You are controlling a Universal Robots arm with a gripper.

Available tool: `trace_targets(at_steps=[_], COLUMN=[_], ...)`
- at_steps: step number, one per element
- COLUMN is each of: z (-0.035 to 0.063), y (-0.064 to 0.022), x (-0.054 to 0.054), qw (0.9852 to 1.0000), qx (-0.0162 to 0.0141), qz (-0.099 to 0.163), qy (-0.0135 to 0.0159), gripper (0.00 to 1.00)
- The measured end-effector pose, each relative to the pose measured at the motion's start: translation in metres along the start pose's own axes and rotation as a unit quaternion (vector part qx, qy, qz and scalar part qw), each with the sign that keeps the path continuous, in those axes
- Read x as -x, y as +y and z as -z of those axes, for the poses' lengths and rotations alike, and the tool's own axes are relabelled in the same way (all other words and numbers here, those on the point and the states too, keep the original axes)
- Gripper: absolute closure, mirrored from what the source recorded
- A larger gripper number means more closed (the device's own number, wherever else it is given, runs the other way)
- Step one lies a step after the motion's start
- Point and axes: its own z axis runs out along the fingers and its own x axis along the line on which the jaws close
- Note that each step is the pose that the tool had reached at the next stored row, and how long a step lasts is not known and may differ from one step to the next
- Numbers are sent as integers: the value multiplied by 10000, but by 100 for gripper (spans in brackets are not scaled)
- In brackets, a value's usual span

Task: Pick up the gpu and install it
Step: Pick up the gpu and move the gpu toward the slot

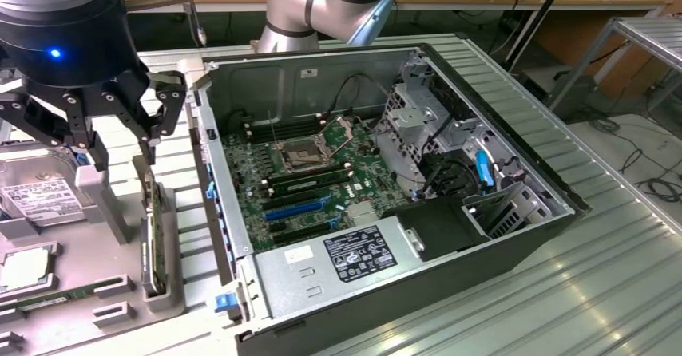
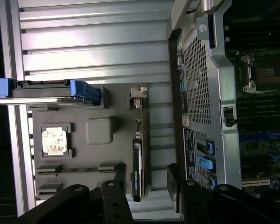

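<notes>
Grey moulded plastic is cradling the gpu [image 1: 152,232], which is standing on its long edge in a slot of the parts holder [image 1: 107,204] at the lower left of the exterior view. It is just beside the open computer case [image 1: 426,172] in the middle of the frame. The gripper [image 1: 123,152] is hanging at the upper left, above the holder's far end, its fingers [image 1: 94,144] spread wide and gripping nothing. A hard drive [image 1: 32,196] is standing on its edge further toward the exterior view's left.

In the wrist view the gpu [image 2: 137,163] is showing as a thin dark strip. The two fingers [image 2: 117,184] are sitting one on either side of its line, apart from it, so the gripper [image 2: 145,184] is looking roughly centred over the card. The case [image 2: 214,93] is lying beside the holder [image 2: 84,158].

To my eye the step in hand is the approach for the pick. Doing it well is calling for keeping the card midway between the fingers, coming down straight and closing on its flat faces. A thin board could tilt in its slot if one finger is touching first.
</notes>
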Motion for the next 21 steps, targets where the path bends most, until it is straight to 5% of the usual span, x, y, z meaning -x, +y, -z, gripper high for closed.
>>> trace_targets(at_steps=[21], z=[-174], y=[-9], x=[-4], qw=[10000], qx=[0], qz=[0], qy=[0], gripper=[52])
